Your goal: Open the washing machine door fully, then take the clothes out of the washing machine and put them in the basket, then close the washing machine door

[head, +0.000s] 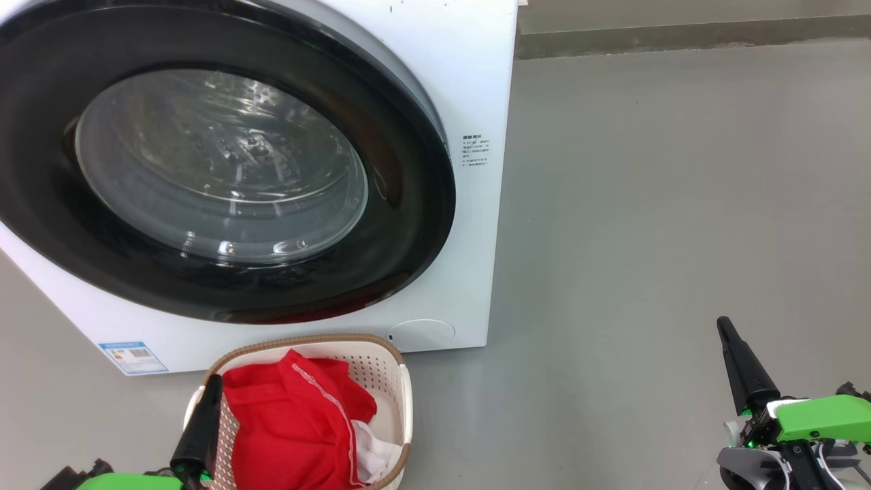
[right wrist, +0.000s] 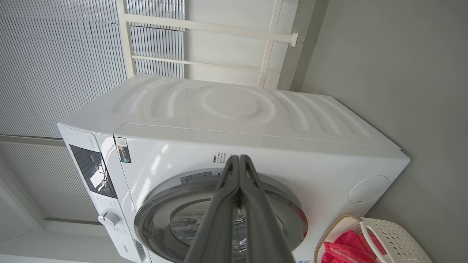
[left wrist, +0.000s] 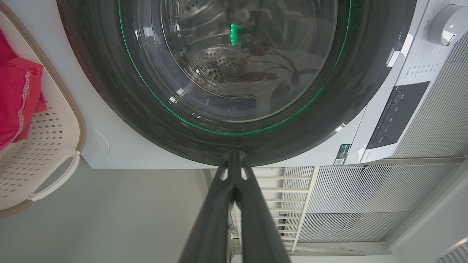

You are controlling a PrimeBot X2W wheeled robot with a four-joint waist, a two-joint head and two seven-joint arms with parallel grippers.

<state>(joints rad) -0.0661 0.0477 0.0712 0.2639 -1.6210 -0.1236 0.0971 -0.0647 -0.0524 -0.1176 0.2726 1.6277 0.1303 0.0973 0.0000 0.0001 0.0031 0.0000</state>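
I see the black-rimmed round glass door (head: 408, 204) closed and red clothes (head: 286, 422) in the cream perforated basket (head: 381, 367). My left gripper (head: 214, 379) and right gripper (head: 723, 322) are pinched together, empty.

Rising from the bottom centre, the left pincer (left wrist: 234, 157), dark fingers (left wrist: 215, 219) pressed together at the tips. Just above those tips, filling the upper middle of the frame, the washing machine door (left wrist: 237, 65): glossy black rim, thin green glint around the clear glass, perforated drum (left wrist: 219, 67) behind it. Around the rim, the white washing machine (left wrist: 120, 153). At the left edge, the basket (left wrist: 55, 138), cream and perforated, with the clothes (left wrist: 16, 98), red with white stitching, inside. At upper right, a dark control panel (left wrist: 396, 113) and a pale knob (left wrist: 448, 23). Grey floor (left wrist: 109, 219) at lower left.
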